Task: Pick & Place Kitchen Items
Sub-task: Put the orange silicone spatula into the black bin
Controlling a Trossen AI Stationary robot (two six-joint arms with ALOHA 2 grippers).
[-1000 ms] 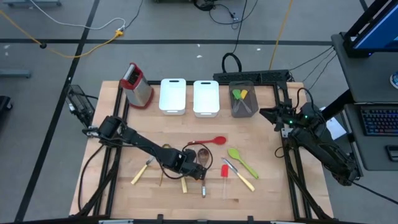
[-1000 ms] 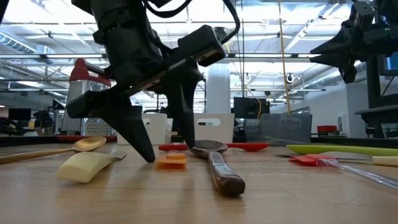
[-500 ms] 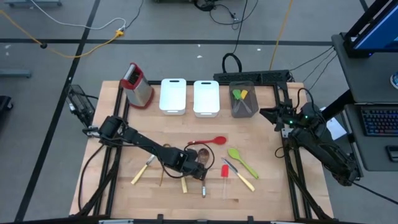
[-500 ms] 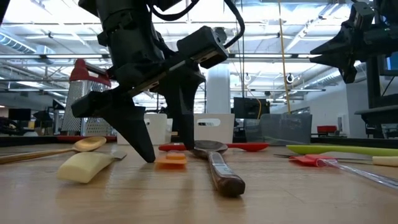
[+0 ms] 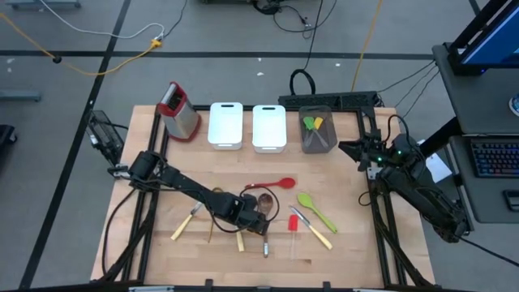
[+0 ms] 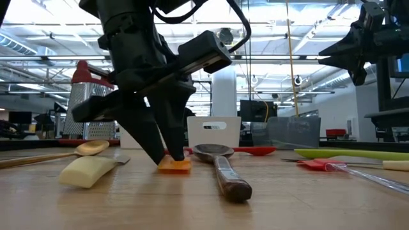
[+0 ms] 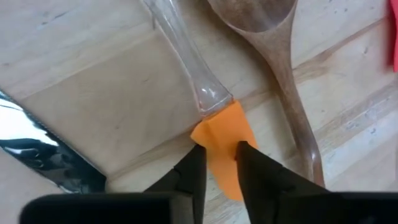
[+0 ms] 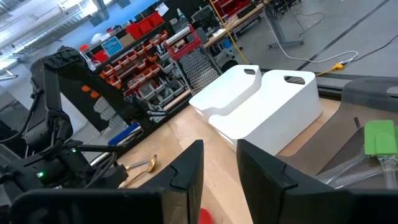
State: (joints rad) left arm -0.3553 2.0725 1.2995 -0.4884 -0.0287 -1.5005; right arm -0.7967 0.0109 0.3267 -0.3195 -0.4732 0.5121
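From above, the left gripper (image 5: 258, 221) hides what it works on; its wrist camera shows the fingers (image 7: 194, 163) pinched nearly shut on the orange spatula (image 7: 222, 148) blade, flat on the table (image 5: 357, 251) beside the wooden spoon (image 7: 273, 37). The right gripper (image 8: 217, 163) waits high, slightly parted, holding nothing. Two white trays (image 5: 225, 124) stand at the back, one grey tray (image 5: 316, 138), one grater (image 5: 178, 109).

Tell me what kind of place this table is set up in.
Probably a robotics lab or workshop hall: open ceiling beams with strip lights, shelves of red parts bins, and cables running across a bare floor.
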